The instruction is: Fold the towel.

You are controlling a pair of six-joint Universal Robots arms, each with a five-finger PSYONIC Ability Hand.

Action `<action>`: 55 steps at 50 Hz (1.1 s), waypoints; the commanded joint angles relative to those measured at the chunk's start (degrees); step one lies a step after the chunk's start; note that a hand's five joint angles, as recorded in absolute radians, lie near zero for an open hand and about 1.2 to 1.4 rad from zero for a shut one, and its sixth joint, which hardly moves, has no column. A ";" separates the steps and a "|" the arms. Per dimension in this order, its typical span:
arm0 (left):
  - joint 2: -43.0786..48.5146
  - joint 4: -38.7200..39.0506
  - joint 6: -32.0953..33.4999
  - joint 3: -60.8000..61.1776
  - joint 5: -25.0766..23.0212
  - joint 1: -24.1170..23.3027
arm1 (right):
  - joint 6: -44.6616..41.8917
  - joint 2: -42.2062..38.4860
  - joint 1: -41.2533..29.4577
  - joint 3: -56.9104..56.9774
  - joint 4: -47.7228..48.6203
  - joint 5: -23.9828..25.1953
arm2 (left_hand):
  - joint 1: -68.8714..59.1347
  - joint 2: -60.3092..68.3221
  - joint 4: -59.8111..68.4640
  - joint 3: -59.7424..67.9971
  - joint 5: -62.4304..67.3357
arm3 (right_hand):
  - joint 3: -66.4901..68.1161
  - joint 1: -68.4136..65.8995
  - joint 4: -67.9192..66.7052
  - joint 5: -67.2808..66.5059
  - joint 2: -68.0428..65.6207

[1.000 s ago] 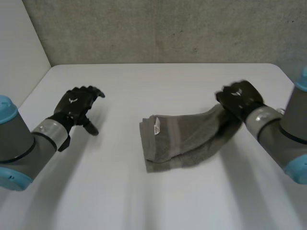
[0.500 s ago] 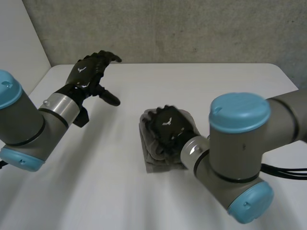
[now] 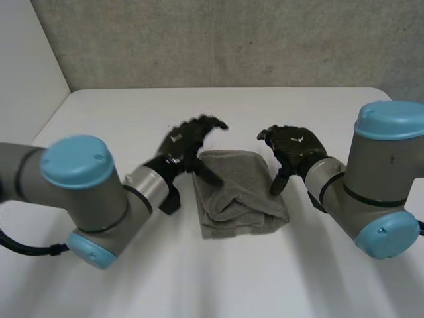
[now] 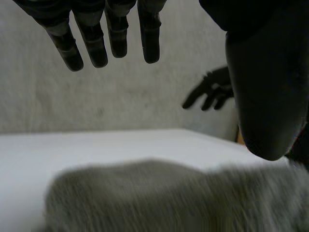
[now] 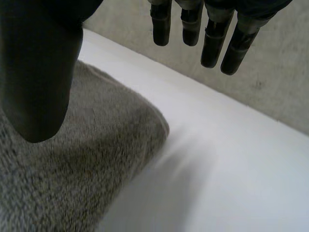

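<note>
Since half-second ago: right hand (image 3: 297, 146) let go of folded grey terry towel (image 3: 238, 195), now just beside its right edge. Left hand (image 3: 185, 140) swung in from far back-left to towel's rear-left corner. Towel lies in rumpled bundle mid white table (image 3: 132, 106), between both hands. Left hand: fingers straight, thumb spread wide, nothing held; thumb over towel's left edge, contact unclear. Right hand: fingers straight, thumb apart, empty, hovering above towel's right side.
</note>
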State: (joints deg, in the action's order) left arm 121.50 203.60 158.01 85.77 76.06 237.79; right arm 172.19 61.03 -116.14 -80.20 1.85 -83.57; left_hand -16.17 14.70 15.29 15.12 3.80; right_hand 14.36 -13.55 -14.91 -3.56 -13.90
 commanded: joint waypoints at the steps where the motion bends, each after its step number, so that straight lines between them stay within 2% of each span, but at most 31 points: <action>1: 6.20 -0.57 0.71 -1.31 0.31 -1.36 | 2.19 -4.70 0.83 -0.84 2.28 0.07 | 3.77 -2.30 -2.89 -2.72 -1.40 | -4.36 3.55 4.91 3.56 3.90; 11: 6.91 -2.77 1.16 -0.96 0.67 0.30 | 1.40 -9.09 1.00 -0.49 4.13 0.42 | 3.94 -2.47 -3.06 -2.89 -1.57 | -4.36 3.55 4.91 3.56 3.90; 26: 5.60 -3.82 2.99 -0.87 0.84 1.45 | 1.40 -7.86 1.00 -0.22 3.60 0.60 | 3.77 -2.30 -2.89 -2.72 -1.40 | -4.36 3.55 4.91 3.56 3.90; 30: 2.78 -4.88 4.50 -1.22 1.99 2.24 | 1.57 -3.22 0.92 0.04 3.08 -0.02 | 3.77 -2.30 -2.89 -2.72 -1.40 | -4.36 3.55 4.91 3.56 3.90; 36: -6.98 -7.87 5.82 -3.42 4.01 3.82 | 1.84 6.18 1.44 1.26 0.89 -0.80 | 3.10 -1.63 -2.22 -2.05 -0.73 | -4.36 3.55 4.91 3.56 3.90; 38: -9.53 -9.62 5.90 -4.82 4.09 4.88 | 1.66 8.22 2.06 1.80 0.35 -1.42 | 3.44 -1.97 -2.55 -2.39 -1.07 | -4.36 3.55 4.91 3.56 3.90; 40: -14.86 -16.00 5.90 -8.67 4.18 7.41 | 1.84 10.25 2.85 2.33 0.00 -3.00 | 4.27 -2.81 -3.39 -3.23 -1.91 | -4.36 3.55 4.91 3.56 3.90; 41: -14.89 -16.04 5.90 -8.69 4.18 7.43 | 1.84 12.42 3.37 3.11 -0.17 -5.44 | 4.28 -2.81 -3.39 -3.23 -1.91 | -4.36 3.55 4.91 3.56 3.90; 42: -17.15 -19.52 5.82 -10.69 4.36 8.64 | 1.49 14.70 3.72 3.90 -0.44 -8.68 | 4.78 -3.31 -3.89 -3.73 -2.41 | -4.36 3.55 4.91 3.56 3.90; 43: -19.00 -22.77 5.82 -12.71 4.45 9.79 | 1.49 14.73 3.73 3.91 -0.44 -8.72 | 4.95 -3.48 -4.06 -3.90 -2.58 | -4.36 3.55 4.91 3.56 3.90; 45: -20.24 -25.42 5.82 -14.39 4.45 11.02 | 1.31 17.53 4.16 5.31 -1.75 -13.79 | 5.12 -3.65 -4.23 -4.07 -2.75 | -4.36 3.55 4.91 3.56 3.90; 51: -22.62 -32.29 5.90 -16.95 5.50 14.54 | 0.52 19.21 4.52 6.98 -5.19 -15.48 | 5.29 -3.82 -4.40 -4.24 -2.92 | -4.36 3.55 4.91 3.56 3.90; 55: -23.06 -34.66 5.90 -17.57 6.38 14.72 | 0.34 19.47 4.17 8.21 -9.13 -15.22 | 5.29 -3.82 -4.40 -4.24 -2.92 | -4.36 3.55 4.91 3.56 3.90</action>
State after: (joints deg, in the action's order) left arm 99.18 173.10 163.85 69.30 81.16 251.34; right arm 172.91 80.22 -111.63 -73.47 -2.81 -98.80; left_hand -15.86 14.67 15.06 14.81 3.59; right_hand 14.35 -13.09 -14.81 -3.55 -13.90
